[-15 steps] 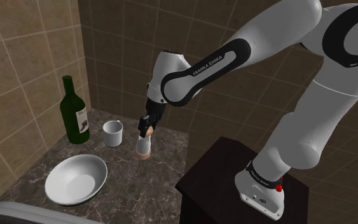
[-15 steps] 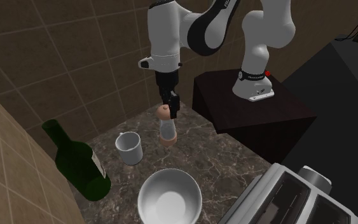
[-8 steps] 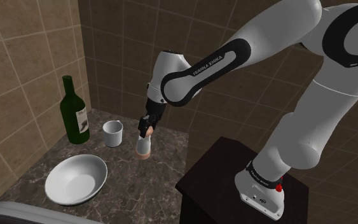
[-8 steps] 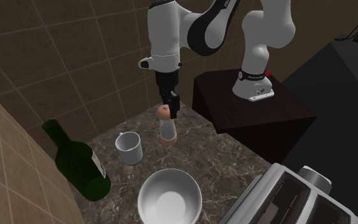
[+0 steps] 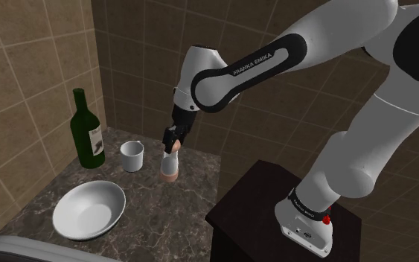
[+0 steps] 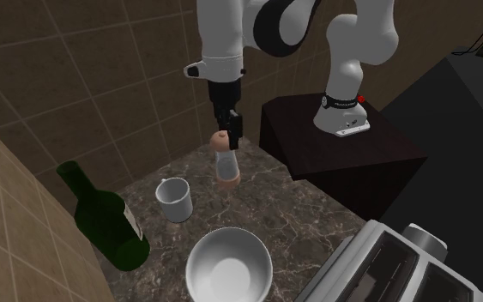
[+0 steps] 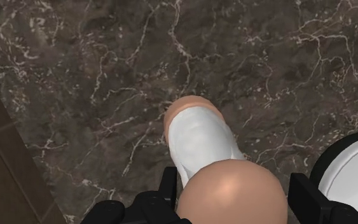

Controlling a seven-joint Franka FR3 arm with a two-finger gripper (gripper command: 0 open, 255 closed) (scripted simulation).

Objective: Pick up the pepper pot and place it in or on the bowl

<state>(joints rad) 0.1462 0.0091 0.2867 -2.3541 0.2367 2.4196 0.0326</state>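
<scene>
Pepper pot [image 5: 170, 165] [image 6: 226, 165] [image 7: 206, 146]: white body with a tan base and a rounded tan cap.
Long axis: ran vertical, cap pointing up into the gripper, base pointing down at the counter.
Place: hung over the dark marbled counter [image 5: 163, 219] [image 6: 299, 214] [image 7: 75, 63], just beside the white mug [image 5: 132, 155] [image 6: 174, 199], between mug and dark stand [image 5: 252, 205] [image 6: 342, 159] in the shoulder view.
Gripper [image 5: 172, 143] [image 6: 227, 137] [image 7: 234, 191]: came straight down from above, black fingers [image 7: 168, 184] pinched on the tan cap from either side.
Bowl [image 5: 88, 211] [image 6: 228, 268]: white, sat open side up, well apart from the pot, nearer the camera than the mug in both outside views.
Bottle [image 5: 87, 132] [image 6: 106, 221]: dark green, stood by the tiled wall corner, beyond the mug from the pot.
Against half a second before: sat higher in both outside views, pot and gripper alike, with the base lifted a little away from the counter.
Forearm: raised too, the white wrist housing nearer the top edge of the second exterior view than before.
Grip: unchanged, same clasp on the cap, same upright hang.
Other things: bowl, mug and bottle kept their places.
</scene>
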